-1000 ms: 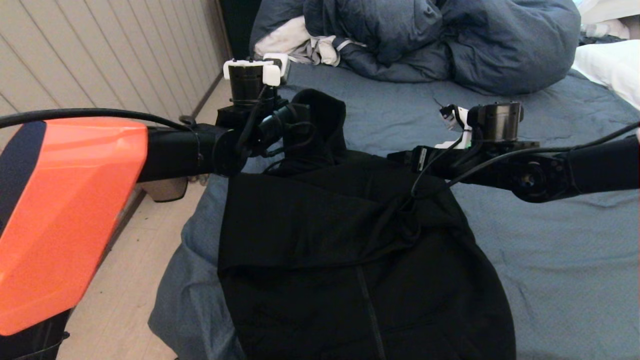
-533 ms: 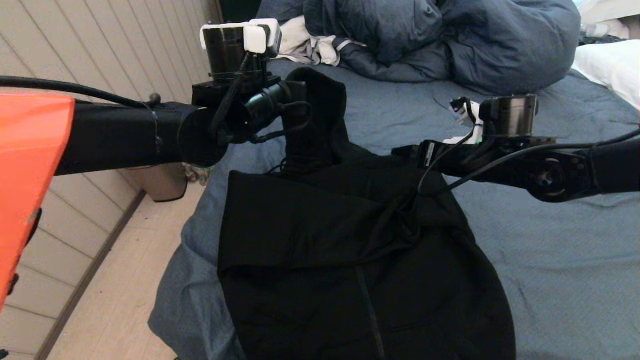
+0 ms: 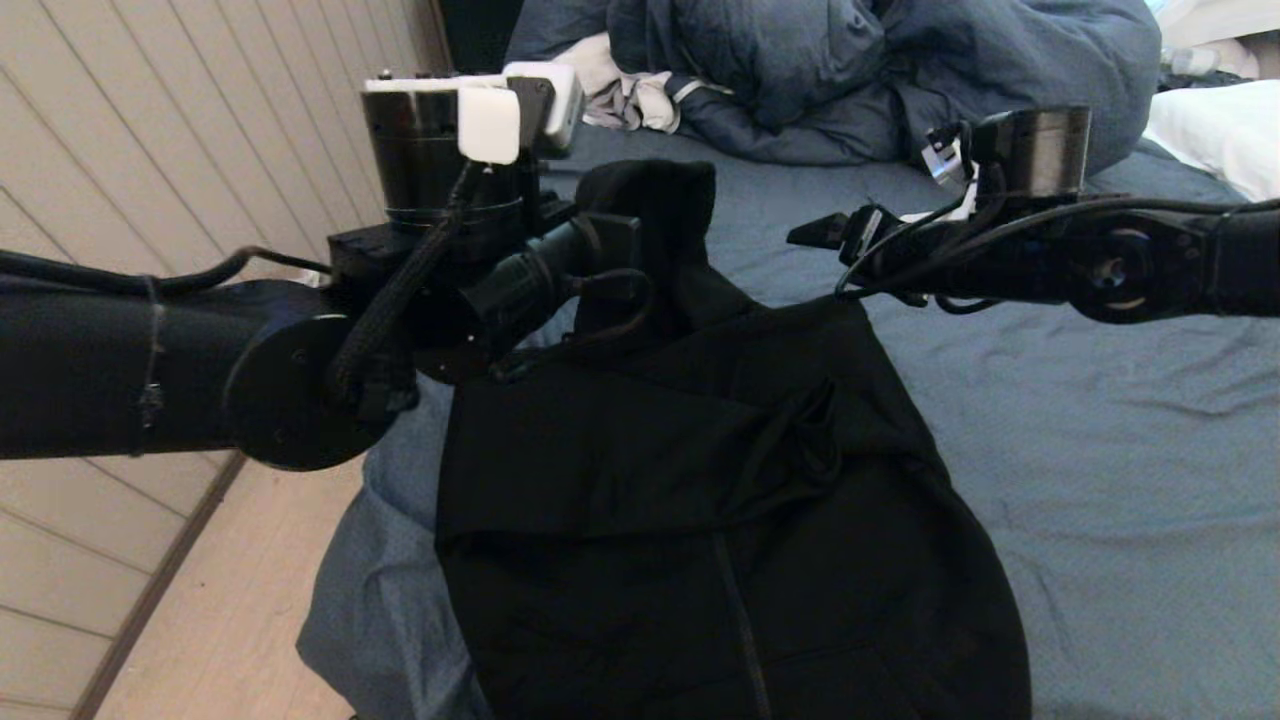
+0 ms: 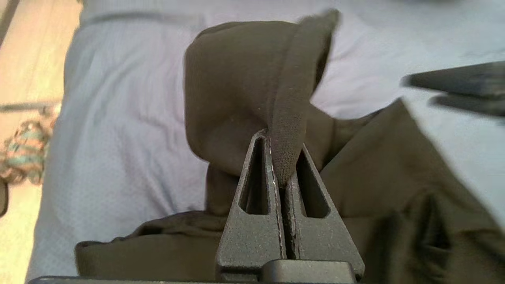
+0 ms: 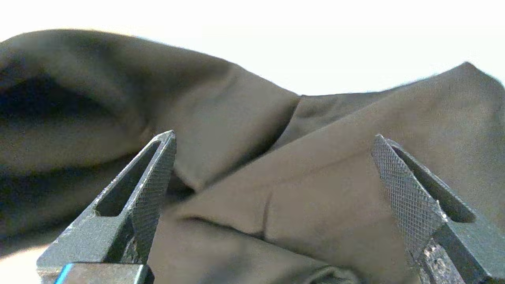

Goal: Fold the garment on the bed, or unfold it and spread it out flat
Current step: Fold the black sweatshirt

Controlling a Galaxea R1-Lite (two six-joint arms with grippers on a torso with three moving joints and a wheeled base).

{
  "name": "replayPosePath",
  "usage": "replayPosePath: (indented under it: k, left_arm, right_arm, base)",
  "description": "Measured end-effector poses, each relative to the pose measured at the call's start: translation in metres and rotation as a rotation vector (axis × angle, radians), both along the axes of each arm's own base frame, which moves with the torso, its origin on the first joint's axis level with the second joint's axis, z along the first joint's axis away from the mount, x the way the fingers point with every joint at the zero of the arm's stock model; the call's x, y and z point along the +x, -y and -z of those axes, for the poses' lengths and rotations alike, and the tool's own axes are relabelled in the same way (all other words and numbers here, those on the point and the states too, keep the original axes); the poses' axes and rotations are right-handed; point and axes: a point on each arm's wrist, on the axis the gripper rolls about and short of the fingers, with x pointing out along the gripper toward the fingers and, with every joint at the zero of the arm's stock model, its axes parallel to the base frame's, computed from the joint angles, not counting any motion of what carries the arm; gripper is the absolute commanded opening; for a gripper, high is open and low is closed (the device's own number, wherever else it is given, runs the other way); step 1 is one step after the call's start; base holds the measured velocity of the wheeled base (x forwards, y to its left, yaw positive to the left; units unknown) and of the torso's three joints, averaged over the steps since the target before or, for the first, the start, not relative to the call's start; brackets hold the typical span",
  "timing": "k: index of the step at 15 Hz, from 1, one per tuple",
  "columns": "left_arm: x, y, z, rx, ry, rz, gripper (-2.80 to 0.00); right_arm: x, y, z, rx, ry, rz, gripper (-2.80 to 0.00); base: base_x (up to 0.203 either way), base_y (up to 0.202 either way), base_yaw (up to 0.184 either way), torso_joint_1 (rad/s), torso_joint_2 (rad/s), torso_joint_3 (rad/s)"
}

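Black garment (image 3: pixel 700 500) — rumpled, hood lifted

Garment (image 3: pixel 700 520) on the bed (image 3: pixel 1100 480) toward its left edge, duvet (image 3: pixel 880 80) behind it.

Left arm (image 3: pixel 120 370): my thick black tube, ending in a round black joint disc, a thin tie wrapped around it.
Left wrist: a black cylinder capped with white blocks, a braided black cable running down it.
Left gripper (image 4: pixel 282 173): my fingers (image 4: pixel 256 189) are dark grey wedges with triangular cut-outs.
Right arm (image 3: pixel 1180 270): slim and black, with a round joint and loose black cables looped along it.
Right wrist: a dark metal cylinder, white fittings beside it.
Right gripper (image 5: pixel 272 165): my grey fingers (image 5: pixel 406 197) carry cross-hatched pads; a blue edge shows at one base.
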Motion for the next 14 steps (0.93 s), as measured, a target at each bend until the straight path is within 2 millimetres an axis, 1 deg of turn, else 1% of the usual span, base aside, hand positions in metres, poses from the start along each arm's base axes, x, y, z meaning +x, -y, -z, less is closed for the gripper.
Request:
replayPosePath:
  k: [3,5,7,9,10,12,14]
  left_arm:
    - [-0.022,-0.013,-0.017,-0.028,0.028,0.010,-2.80]
    - [-0.036,-0.018,-0.016,-0.024,0.023,0.030,-2.80]
    - [-0.050,-0.018,-0.003,0.003,-0.009,0.064,-2.80]
    - [-0.065,-0.015,0.018,0.034,-0.059,0.109,-2.80]
    - [-0.070,-0.011,0.027,0.034,-0.071,0.131,-2.80]
    - [-0.074,-0.006,0.036,0.031,-0.075,0.140,-2.80]
    - [-0.083,0.004,0.050,0.055,-0.108,0.170,-2.80]
  right_arm:
    - [0.004,-0.006,-0.006,0.053,-0.022,-0.002,0.00]
    - [0.006,-0.008,-0.011,0.088,-0.032,0.001,0.00]
    - [0.010,-0.009,-0.018,0.144,-0.065,0.012,0.00]
    - [0.017,-0.013,-0.018,0.206,-0.125,0.020,0.00]
    - [0.021,-0.018,-0.015,0.229,-0.148,0.011,0.00]
    - [0.026,-0.027,-0.012,0.255,-0.163,-0.029,0.00]
    - [0.028,-0.030,-0.012,0.299,-0.180,-0.086,0.00]
  base:
    - [0.000,0.000,0.000,0.000,0.00,0.000]
    - [0.000,0.000,0.000,0.000,0.00,0.000]
    - [0.000,0.000,0.000,0.000,0.00,0.000]
    - [0.000,0.000,0.000,0.000,0.00,0.000]
    - [0.000,0.000,0.000,0.000,0.00,0.000]
    - [0.000,0.000,0.000,0.000,0.00,0.000]
    - [0.000,0.000,0.000,0.000,0.00,0.000]
